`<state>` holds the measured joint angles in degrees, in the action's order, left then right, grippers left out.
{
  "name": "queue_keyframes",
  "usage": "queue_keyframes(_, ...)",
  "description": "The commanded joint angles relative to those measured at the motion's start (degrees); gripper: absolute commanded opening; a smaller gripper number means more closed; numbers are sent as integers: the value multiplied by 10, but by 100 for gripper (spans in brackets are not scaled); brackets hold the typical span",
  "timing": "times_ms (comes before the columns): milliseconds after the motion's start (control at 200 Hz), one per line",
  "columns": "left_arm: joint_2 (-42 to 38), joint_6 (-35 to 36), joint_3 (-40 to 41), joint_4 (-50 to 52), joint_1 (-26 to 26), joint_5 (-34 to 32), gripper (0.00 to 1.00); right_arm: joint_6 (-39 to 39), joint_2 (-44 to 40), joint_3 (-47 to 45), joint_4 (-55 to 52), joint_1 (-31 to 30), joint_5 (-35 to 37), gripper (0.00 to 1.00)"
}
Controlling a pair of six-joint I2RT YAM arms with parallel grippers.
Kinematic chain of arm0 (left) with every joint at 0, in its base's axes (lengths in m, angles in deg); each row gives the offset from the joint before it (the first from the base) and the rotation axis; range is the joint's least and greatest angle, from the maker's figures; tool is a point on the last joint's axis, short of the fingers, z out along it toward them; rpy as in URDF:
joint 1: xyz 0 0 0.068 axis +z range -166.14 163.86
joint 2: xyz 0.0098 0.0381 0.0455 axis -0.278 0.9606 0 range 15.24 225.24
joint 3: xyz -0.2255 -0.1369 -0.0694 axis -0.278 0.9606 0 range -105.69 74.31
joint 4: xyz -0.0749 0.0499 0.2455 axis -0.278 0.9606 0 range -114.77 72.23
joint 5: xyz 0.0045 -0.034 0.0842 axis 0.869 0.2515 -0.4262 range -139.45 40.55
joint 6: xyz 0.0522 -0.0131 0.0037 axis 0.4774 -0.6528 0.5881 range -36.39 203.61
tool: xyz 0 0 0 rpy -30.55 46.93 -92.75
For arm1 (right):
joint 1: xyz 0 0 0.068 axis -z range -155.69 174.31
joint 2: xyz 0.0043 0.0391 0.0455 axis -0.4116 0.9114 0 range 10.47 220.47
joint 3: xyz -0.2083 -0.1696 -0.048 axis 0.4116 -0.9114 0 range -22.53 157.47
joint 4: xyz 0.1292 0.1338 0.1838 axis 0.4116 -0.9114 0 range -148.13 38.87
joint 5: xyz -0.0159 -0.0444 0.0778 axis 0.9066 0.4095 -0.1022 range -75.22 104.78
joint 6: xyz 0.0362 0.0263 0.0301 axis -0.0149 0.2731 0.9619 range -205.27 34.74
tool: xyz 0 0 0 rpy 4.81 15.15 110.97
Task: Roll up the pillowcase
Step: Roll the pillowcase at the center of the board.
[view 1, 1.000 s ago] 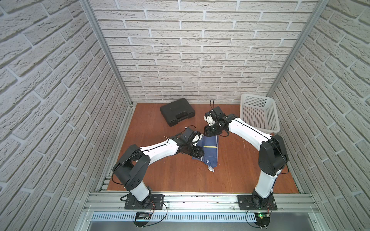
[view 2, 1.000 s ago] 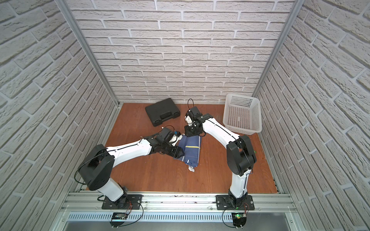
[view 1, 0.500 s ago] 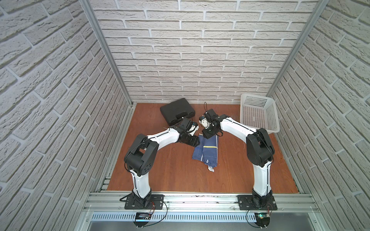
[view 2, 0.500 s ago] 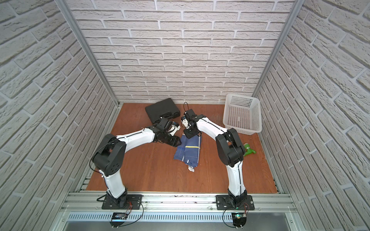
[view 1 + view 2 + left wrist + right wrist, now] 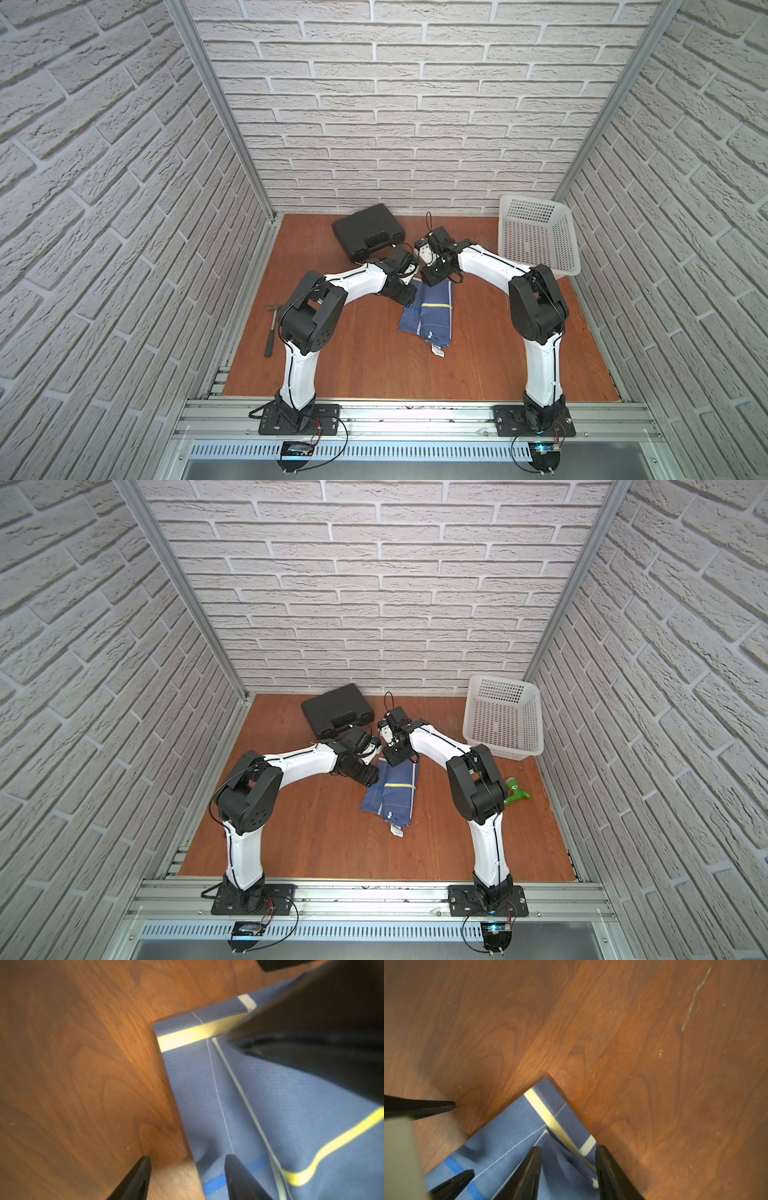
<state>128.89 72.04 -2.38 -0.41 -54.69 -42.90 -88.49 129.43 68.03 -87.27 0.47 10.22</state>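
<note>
On the reddish-brown wood-grain table (image 5: 374,365), the pillowcase (image 5: 428,318) lies near the middle, slightly toward the rear. It is folded into a narrow blue strip running front to back. A yellow stripe (image 5: 436,304) crosses the strip, and a white label (image 5: 438,352) projects from the near end.

Both arms reach to the far end of the fabric.
- Left pincer (image 5: 187,1158): spread, with one fingertip over bare wood and the other over the fabric, straddling the side edge near a far corner.
- Right pincer (image 5: 569,1148): spread, positioned at the far edge with fabric visible between the fingertips. Contact with the cloth cannot be determined.

The right wrist view shows pale scratches on the wood. White brick-pattern walls (image 5: 415,104) enclose the table on three sides. An aluminium rail (image 5: 415,415) carrying both arm bases closes the front.

Other items on the table:
- A black case (image 5: 368,237) at the rear.
- A white mesh basket (image 5: 536,232) in the rear right corner.
- A hammer (image 5: 272,330) near the left edge.
- A green object (image 5: 515,793) on the right.
</note>
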Motion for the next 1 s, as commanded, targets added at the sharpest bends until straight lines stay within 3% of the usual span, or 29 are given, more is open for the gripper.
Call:
queue_keyframes(0, 9, 2, 3, -5, -10, -34, 61, 2, -6, -15, 13, 16, -60, 46)
queue_keyframes(370, 21, 8, 11, 17, -18, -65, 61, -27, 24, -9, -6, 21, -76, 42)
queue_keyframes(690, 30, 7, 14, 30, -19, -61, 60, -15, 0, -13, -10, 34, -97, 10)
queue_keyframes(995, 47, 6, 7, 60, -21, -68, 57, 2, -49, -57, 9, 47, -71, 10)
